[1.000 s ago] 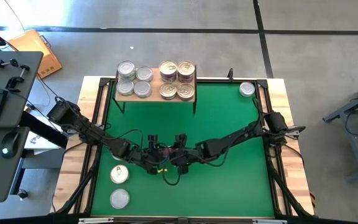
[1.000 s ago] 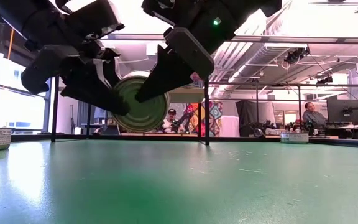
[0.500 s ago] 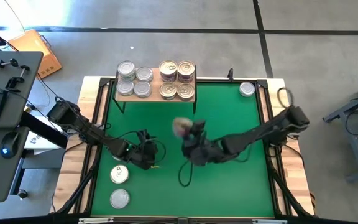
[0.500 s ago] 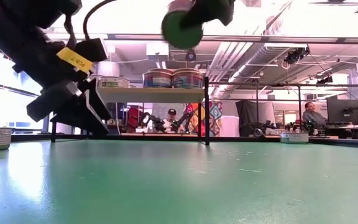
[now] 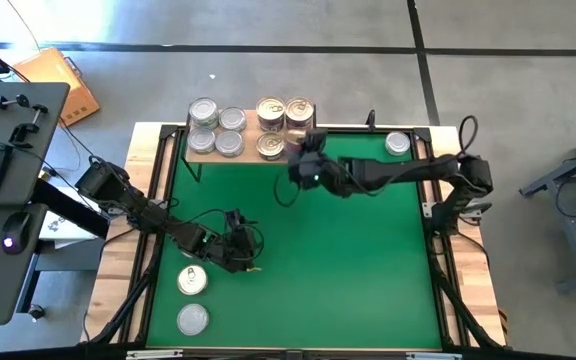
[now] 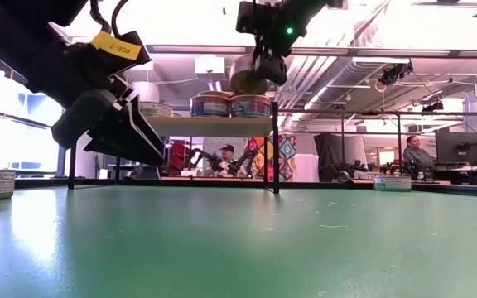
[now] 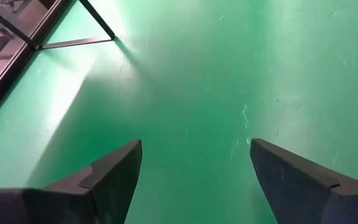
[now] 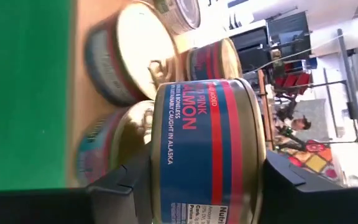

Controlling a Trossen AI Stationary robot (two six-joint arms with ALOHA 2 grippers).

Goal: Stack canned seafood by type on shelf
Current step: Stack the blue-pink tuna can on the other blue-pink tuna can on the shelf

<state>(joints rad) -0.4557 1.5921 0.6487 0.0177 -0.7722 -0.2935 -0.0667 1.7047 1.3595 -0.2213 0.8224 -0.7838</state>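
Sideways, right end effector grips salmon can beside shelf.

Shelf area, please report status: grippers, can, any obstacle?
Right gripper shut on salmon can, held over the shelf near the gold-lid cans. Left gripper open, empty, low over the mat. Nothing blocking.

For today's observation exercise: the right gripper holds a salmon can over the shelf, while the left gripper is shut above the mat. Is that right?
Not quite. The left gripper is open and empty, as the left wrist view shows. The right gripper does hold the salmon can by the shelf.
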